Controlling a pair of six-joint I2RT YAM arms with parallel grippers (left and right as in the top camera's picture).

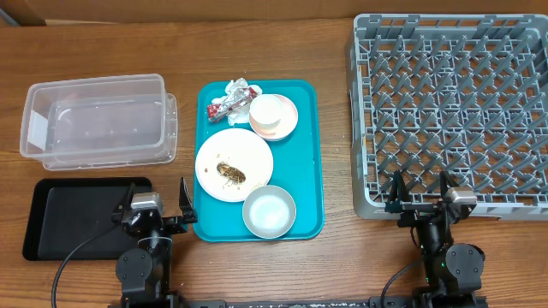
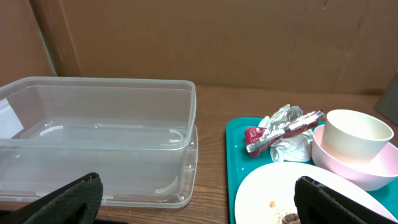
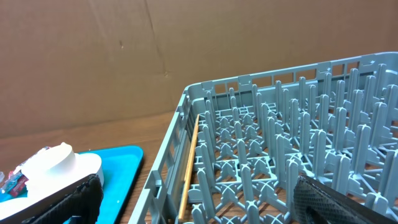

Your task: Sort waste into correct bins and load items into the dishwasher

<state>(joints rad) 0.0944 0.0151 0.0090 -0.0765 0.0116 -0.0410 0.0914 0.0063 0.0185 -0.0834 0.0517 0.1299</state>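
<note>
Both grippers are spread wide, holding nothing. The left gripper (image 1: pixel 154 201) sits just left of the teal tray (image 1: pixel 308 154)'s near end, beside the black tray (image 1: pixel 77 218). The right gripper (image 1: pixel 420 190) is well to the tray's right, at the dish rack (image 1: pixel 454 111)'s near rim.

On the teal tray:
- Middle: the plate (image 1: pixel 248 154) with brown scraps (image 1: pixel 229 174)
- Near end: the bowl (image 1: pixel 269 211)
- Far end: the cup (image 1: pixel 267 111) in the pink saucer (image 1: pixel 287 122), with the napkin (image 1: pixel 235 88) and wrapper (image 1: pixel 229 104) just left of them

The clear tub (image 1: pixel 98 120) sits left of the tray on the worktop (image 1: pixel 342 265).
</note>
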